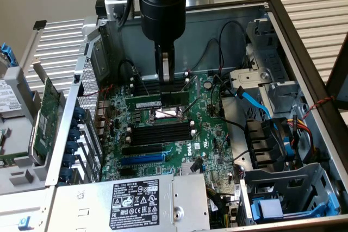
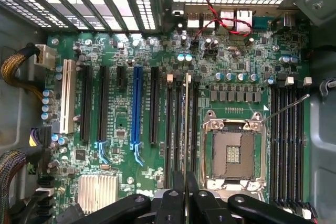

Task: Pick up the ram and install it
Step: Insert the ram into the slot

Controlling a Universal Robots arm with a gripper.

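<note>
My two-finger gripper (image 1: 166,79) is pinched nearly closed on the top edge of the ram (image 1: 157,102), a thin green circuit-board stick standing upright at the exterior view's centre. I judge it light, stiff and fragile, best held by its edges at mid-length.

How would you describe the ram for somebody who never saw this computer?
Inside the open computer case, find the metal processor socket in the middle of the green motherboard. Beside it, on the far side in the exterior view, lies a bank of long memory slots. The ram is the thin green stick with a white label; its neighbour slots are bare black.
</note>
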